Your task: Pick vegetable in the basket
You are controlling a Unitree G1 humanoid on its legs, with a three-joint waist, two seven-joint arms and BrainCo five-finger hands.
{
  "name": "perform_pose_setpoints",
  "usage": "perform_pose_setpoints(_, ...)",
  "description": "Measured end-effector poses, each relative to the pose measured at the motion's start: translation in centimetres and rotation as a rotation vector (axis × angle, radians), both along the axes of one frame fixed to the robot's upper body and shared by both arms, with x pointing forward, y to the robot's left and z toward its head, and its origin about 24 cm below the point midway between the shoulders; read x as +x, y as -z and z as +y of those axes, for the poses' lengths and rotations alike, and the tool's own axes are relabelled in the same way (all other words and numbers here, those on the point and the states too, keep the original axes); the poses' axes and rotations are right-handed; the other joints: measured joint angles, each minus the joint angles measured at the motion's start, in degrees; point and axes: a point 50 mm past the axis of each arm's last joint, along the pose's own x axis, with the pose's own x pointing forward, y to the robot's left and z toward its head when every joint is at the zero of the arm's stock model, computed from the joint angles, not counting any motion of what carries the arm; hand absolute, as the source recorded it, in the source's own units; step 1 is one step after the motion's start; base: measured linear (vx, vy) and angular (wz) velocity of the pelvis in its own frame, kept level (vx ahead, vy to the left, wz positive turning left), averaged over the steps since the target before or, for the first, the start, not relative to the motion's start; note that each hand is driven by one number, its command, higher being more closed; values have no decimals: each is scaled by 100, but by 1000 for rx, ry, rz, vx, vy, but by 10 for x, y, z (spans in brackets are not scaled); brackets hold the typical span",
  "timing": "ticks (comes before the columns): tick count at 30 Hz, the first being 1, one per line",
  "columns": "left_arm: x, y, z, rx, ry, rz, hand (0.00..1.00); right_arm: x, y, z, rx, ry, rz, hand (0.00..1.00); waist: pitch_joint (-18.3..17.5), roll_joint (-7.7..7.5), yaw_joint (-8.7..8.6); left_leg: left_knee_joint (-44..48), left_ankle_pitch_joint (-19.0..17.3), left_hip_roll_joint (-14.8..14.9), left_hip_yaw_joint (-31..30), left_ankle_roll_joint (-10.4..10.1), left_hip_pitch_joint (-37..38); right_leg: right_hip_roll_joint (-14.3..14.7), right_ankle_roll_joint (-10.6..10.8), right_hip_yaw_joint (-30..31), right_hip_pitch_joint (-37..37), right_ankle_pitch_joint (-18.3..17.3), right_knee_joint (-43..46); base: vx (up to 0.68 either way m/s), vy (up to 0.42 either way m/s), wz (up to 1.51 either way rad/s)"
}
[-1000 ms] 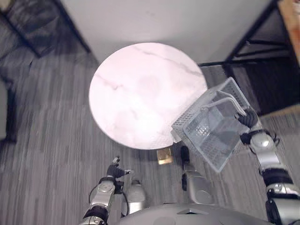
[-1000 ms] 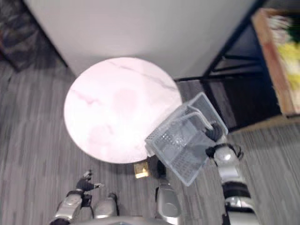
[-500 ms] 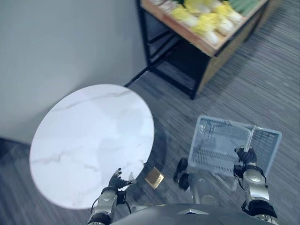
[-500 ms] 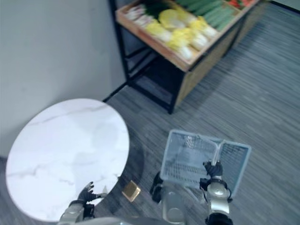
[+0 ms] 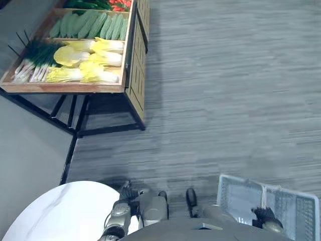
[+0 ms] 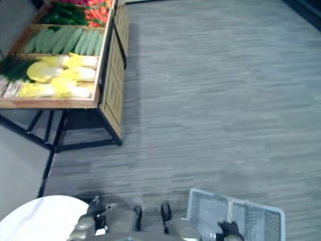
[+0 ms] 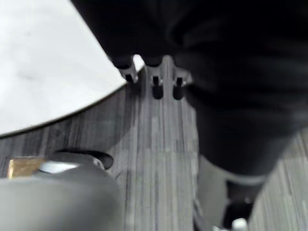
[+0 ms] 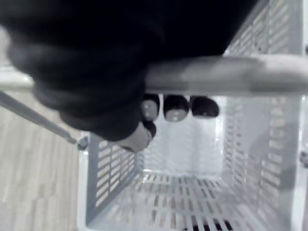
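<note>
Far left: wooden produce stand on a black frame, holding scallions, yellow cabbages, cucumbers and red veg at the far end, type can't tell. All the vegetables sit in the stand, well apart from both hands. Below it is a round white marble table, its edge between the stand and the left hand. That hand hangs just beside the table rim, fingers loose and apart, nothing in them. Middle: grey striped floor. Lower right: light-grey slotted basket, well apart from the stand. Right hand has its fingers curled round the basket's handle. Right wrist view looks straight down onto the basket's slotted floor and walls.
</note>
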Motion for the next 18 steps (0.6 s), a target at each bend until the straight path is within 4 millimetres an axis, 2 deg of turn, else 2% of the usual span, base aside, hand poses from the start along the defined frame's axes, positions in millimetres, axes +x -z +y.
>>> perform_pose_setpoints(1, -1, 0, -1, -3, 0, 2, 0, -2, 1, 0, 2, 8, 8, 100, 2, -3, 11, 20, -4, -23, 102, 40, 5, -47, 4, 10, 48, 2, 20, 178, 165, -10)
perform_pose_setpoints(2, -10, 4, -2, -10, -8, 29, 0, -4, 2, 0, 10, 13, 19, 100, 18, -43, 49, -3, -10, -128, 253, 159, 69, -84, 68, 75, 92, -176, 309, 202, 158, -33)
perform_pose_setpoints(3, -18, 5, 2, -5, -24, 44, 0, -10, 4, 2, 16, 12, 41, 100, 5, -77, 150, -84, -49, -161, 430, 327, 260, -125, 209, 108, -31, -579, 870, 218, 155, -41)
perform_pose_setpoints(4, -21, 5, 5, 2, -28, 52, 0, -13, 5, 5, 22, 5, 51, 100, -51, -127, 194, -218, -98, -231, 534, 359, 382, -155, 414, 101, -152, -849, 1195, 265, 140, -24)
perform_pose_setpoints(5, -29, 7, 9, 9, -41, 75, 0, -12, 7, 12, 40, -6, 51, 100, -102, -195, 157, -522, -201, -361, 487, 411, 644, -230, 1377, 11, -574, -1272, 2496, 272, 129, 14)
perform_pose_setpoints(6, -32, 8, 12, 20, -40, 90, 0, -9, 9, 19, 63, -10, 42, 100, 11, -316, 107, -581, -262, -452, 371, 463, 828, -235, 1712, -15, -1033, -1144, 3716, 269, 118, 44)
perform_pose_setpoints(7, -32, 7, 18, 35, -38, 92, 0, -10, 10, 24, 77, -8, 44, 100, 48, -370, 17, -579, -280, -474, 295, 527, 924, -239, 1812, -95, -1221, -984, 4280, 291, 77, 90)
perform_pose_setpoints(8, -35, 6, 24, 53, -28, 108, 0, -14, 14, 34, 105, -1, 52, 100, 112, -464, -123, -575, -379, -525, 34, 605, 1224, -260, 1825, -254, -1491, -686, 5197, 349, -8, 106)
perform_pose_setpoints(10, -35, 5, 30, 69, -27, 111, 0, -19, 15, 39, 120, 8, 60, 100, 139, -623, -198, -580, -516, -568, -228, 578, 1434, -493, 1789, -514, -1786, -809, 5859, 440, -98, 92)
perform_pose_setpoints(11, -31, 4, 33, 76, -25, 106, 0, -20, 15, 36, 119, 35, 56, 100, 160, -687, -265, -684, -564, -558, -479, 582, 1644, -790, 1620, -738, -1940, -1131, 5851, 544, -201, 85)
perform_pose_setpoints(12, -27, 3, 31, 72, -24, 95, 0, -20, 14, 34, 113, 54, 50, 100, 177, -643, -322, -875, -575, -434, -657, 570, 1839, -945, 1352, -873, -2006, -1322, 5510, 570, -237, 89)
perform_pose_setpoints(13, -24, 2, 29, 68, -22, 84, 0, -20, 14, 32, 108, 62, 47, 100, 190, -571, -352, -994, -585, -311, -761, 552, 1953, -975, 1216, -954, -2025, -1390, 5175, 506, -273, 90)
perform_pose_setpoints(14, -16, 1, 23, 54, -19, 62, 0, -19, 12, 28, 99, 70, 37, 100, 220, -430, -412, -1187, -573, -35, -880, 514, 2121, -1074, 1021, -1050, -2058, -1334, 4081, 416, -254, 73)
perform_pose_setpoints(15, -13, 1, 23, 52, -19, 55, 0, -18, 12, 27, 98, 71, 34, 100, 224, -427, -419, -1199, -570, 16, -891, 508, 2137, -1165, 1017, -1029, -2058, -1235, 3614, 539, -353, 86)
perform_pose_setpoints(16, -11, -1, 25, 60, -17, 47, 0, -19, 11, 25, 96, 91, 28, 100, 198, -562, -418, -1213, -611, 35, -895, 444, 2222, -1539, 1092, -869, -2001, -460, 2034, 459, -321, 52)
perform_pose_setpoints(17, -10, 0, 24, 57, -16, 47, 0, -19, 11, 22, 91, 98, 28, 100, 198, -580, -412, -1215, -682, 139, -898, 342, 2304, -1591, 1166, -1073, -1921, 219, 1906, 676, -466, 42)
perform_pose_setpoints(18, -9, 2, 15, 29, -10, 48, 0, -12, 9, 17, 83, 129, -1, 100, 296, -330, -392, -1047, -664, 302, -868, 105, 2321, -1431, 897, -1330, -1823, 2, 2228, 543, -380, 21)
